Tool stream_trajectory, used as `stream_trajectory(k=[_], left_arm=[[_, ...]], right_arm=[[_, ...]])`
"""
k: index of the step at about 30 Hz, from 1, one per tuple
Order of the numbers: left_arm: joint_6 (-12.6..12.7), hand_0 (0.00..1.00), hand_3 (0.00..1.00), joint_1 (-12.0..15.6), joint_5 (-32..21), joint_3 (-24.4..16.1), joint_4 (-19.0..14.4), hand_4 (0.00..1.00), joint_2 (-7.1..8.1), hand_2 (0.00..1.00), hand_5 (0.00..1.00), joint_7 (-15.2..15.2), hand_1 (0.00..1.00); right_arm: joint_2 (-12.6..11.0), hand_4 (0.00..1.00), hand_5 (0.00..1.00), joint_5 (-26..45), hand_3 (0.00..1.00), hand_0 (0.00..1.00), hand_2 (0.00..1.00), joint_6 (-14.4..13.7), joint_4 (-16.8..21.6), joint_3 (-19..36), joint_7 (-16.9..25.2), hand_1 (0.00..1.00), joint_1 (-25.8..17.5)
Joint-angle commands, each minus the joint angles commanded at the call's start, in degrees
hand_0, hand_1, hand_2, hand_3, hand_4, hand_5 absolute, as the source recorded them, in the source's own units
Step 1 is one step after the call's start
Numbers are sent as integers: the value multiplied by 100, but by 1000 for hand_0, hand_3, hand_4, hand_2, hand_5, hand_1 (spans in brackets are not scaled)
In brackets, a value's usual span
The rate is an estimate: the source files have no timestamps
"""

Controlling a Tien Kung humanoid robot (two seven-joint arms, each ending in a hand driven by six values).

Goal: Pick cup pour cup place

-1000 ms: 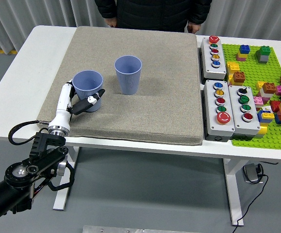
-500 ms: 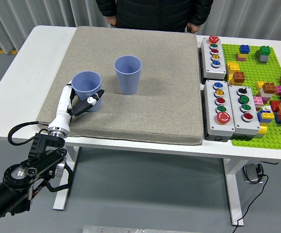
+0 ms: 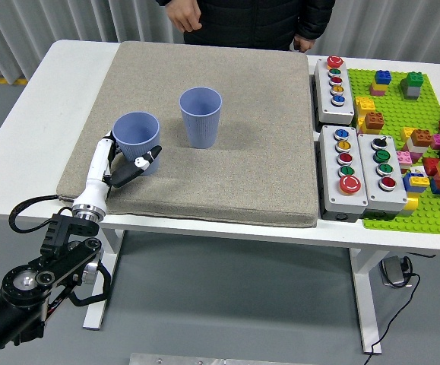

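Two ribbed blue cups stand upright on the grey mat (image 3: 227, 175): the left cup (image 3: 136, 133) near the mat's left edge, the right cup (image 3: 201, 114) a little further back and to its right. My left hand (image 3: 128, 161), white with black fingers, sits just in front of and to the left of the left cup. Its fingers are spread around the cup's base and loose, with the thumb (image 3: 148, 158) in front of the cup's lower wall. I can see into the mouths of both cups. My right arm is out of view.
Three grey button boxes (image 3: 345, 179) lie right of the mat. A green baseplate (image 3: 398, 114) with several coloured bricks fills the far right. A person in a dark jacket stands at the far side, one hand (image 3: 183, 15) raised above the table edge.
My left arm has drawn back a little toward the near left edge, while the left cup stays put. The person's hand has lifted from the table's far edge.
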Motion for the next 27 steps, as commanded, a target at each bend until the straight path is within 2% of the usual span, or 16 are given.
stream_trajectory(k=[3,4,9,11,17,21,27], left_arm=[[-73,841,984,108,50,-69,-94,944,36,998,470,47,871],[-91,897,998,130,57,-81,-117,971,44,998,492,55,947],[-146,897,998,293,26,-210,-330,971,83,998,492,67,947],[-124,904,998,378,101,-323,-449,998,109,998,530,75,949],[-163,909,998,511,182,-454,-591,995,181,998,534,115,953],[-201,909,998,722,211,-638,-863,995,260,998,534,133,953],[-238,914,998,836,269,-761,-1170,989,353,998,533,185,957]], right_arm=[[1,2,275,-13,590,693,594,2,0,6,1,615,-7],[1,2,273,-17,590,693,594,2,0,8,1,615,-9],[5,2,273,-48,590,693,594,6,0,22,-4,615,-23],[7,2,274,-72,590,693,594,10,0,34,-7,615,-34],[9,2,271,-93,590,693,595,16,0,39,-10,615,-36],[15,2,271,-93,590,693,595,15,0,40,-12,615,-54],[16,2,271,-134,589,693,595,23,0,61,-17,615,-70]])
